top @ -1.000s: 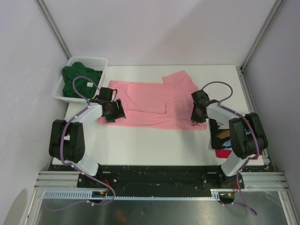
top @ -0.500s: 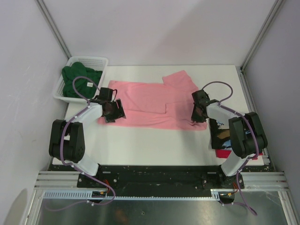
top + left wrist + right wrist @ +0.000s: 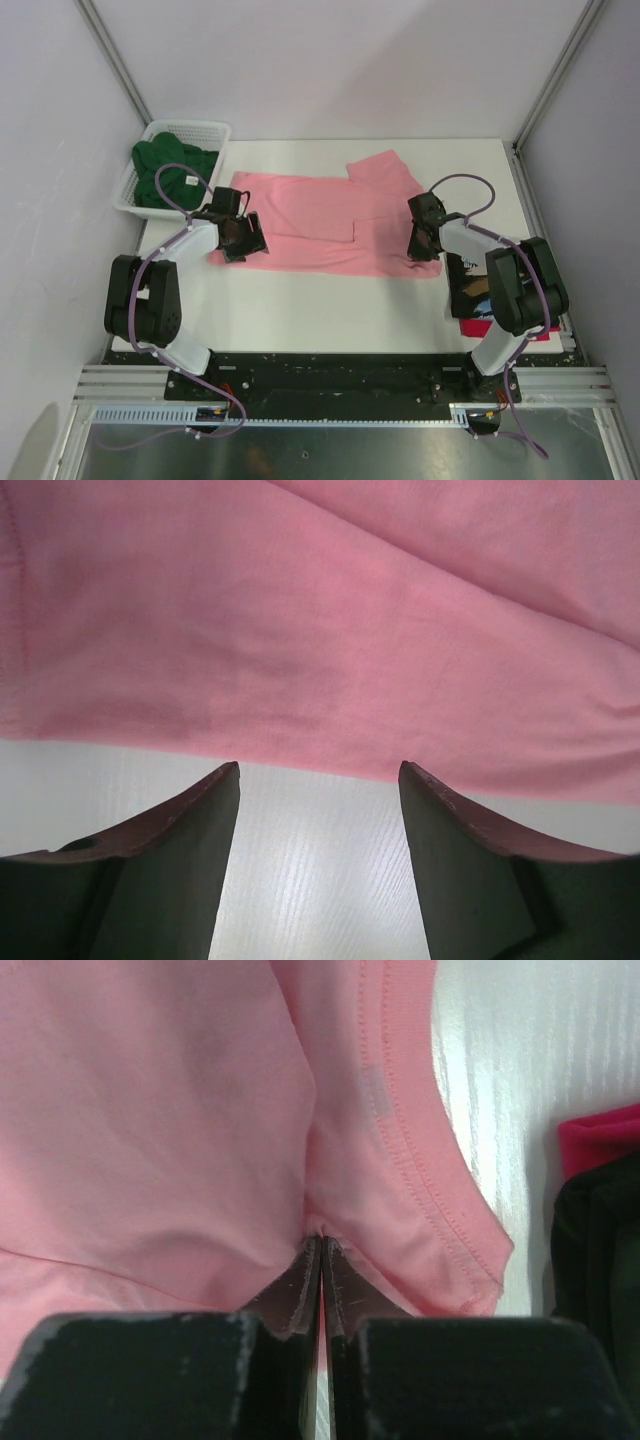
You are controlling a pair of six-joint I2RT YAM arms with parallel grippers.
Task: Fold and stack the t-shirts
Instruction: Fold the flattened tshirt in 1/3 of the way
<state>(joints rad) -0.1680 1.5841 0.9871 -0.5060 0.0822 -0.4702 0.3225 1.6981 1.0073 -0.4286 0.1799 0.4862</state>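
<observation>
When I look from the top camera, the pink t-shirt (image 3: 320, 220) lies spread flat on the white surface (image 3: 320, 300), and it reaches from one of my claws to the other. The left claw (image 3: 245, 243) is low at the near left part of the shirt. The right claw (image 3: 423, 250) is low at its near right corner. Beyond the left claw and to its left stands the white mesh basket (image 3: 190, 128), with the dark green t-shirt (image 3: 170, 175) heaped inside it. Just to the right of the right claw, a little nearer to the arm bases, the black t-shirt (image 3: 470, 290) lies on the red t-shirt (image 3: 478, 328), of which only an edge shows.

From the left wrist camera, the left claw (image 3: 320, 775) is wide open and has hold of nothing. Its fingers (image 3: 190, 850) are low over the bare surface (image 3: 320, 880). The edge of the pink t-shirt (image 3: 320, 630) runs across just ahead of the tips. Whether the tips touch the cloth, I cannot tell.

From the right wrist camera, the right claw (image 3: 321, 1245) is closed, with both fingers pressed together, and a small fold of the pink t-shirt (image 3: 150, 1110) is pinched at their tips. The cloth wrinkles toward that point. A stitched hem curves just to the right of the claw. Further right, past a strip of bare surface (image 3: 500, 1060), I see the red t-shirt (image 3: 600, 1140) and the black t-shirt (image 3: 600, 1250).
</observation>
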